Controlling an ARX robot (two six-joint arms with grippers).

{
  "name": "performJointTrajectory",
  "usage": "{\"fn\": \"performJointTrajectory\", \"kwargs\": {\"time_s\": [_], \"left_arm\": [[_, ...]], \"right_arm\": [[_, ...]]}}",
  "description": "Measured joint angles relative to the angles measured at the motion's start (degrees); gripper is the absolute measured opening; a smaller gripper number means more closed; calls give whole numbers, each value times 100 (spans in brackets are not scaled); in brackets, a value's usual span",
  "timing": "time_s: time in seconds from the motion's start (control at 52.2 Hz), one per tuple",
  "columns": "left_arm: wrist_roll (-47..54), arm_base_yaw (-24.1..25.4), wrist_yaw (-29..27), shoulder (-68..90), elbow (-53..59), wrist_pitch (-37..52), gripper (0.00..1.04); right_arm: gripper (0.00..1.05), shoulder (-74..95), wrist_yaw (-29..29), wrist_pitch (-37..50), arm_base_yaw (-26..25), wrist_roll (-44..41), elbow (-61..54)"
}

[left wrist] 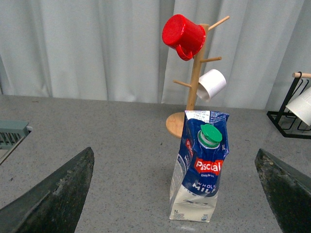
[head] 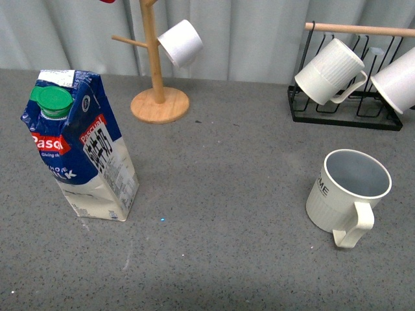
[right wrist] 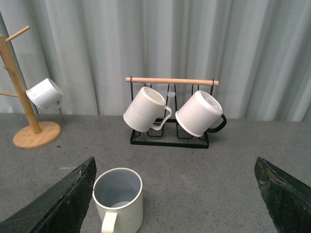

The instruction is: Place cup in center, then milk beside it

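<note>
Grey speckled table (head: 214,259), curtain behind. Nothing is done yet: the cup (head: 347,194) stands well right of the tree (head: 159,103) and nearer me, the milk (head: 84,149) left of the tree, the center (head: 214,194) bare. My left gripper (left wrist: 174,151) and right gripper (right wrist: 175,159) gape wide, empty. The milk reads "Pascual", "WHOLE MILK"; the cup's lettering ends "ME".

The milk (left wrist: 200,170) reads "Pascual", "WHOLE MILK", "1L"; the cup (head: 337,202) shows "ME".
</note>
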State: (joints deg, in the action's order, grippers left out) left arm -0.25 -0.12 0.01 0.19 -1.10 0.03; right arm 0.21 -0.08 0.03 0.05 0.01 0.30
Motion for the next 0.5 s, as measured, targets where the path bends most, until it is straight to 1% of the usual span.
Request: {"fn": "performJointTrajectory", "kwargs": {"time_s": [0.498], "left_arm": [[0,0,0,0,0,0,98]], "right_arm": [[95,0,0,0,0,0,0]]}}
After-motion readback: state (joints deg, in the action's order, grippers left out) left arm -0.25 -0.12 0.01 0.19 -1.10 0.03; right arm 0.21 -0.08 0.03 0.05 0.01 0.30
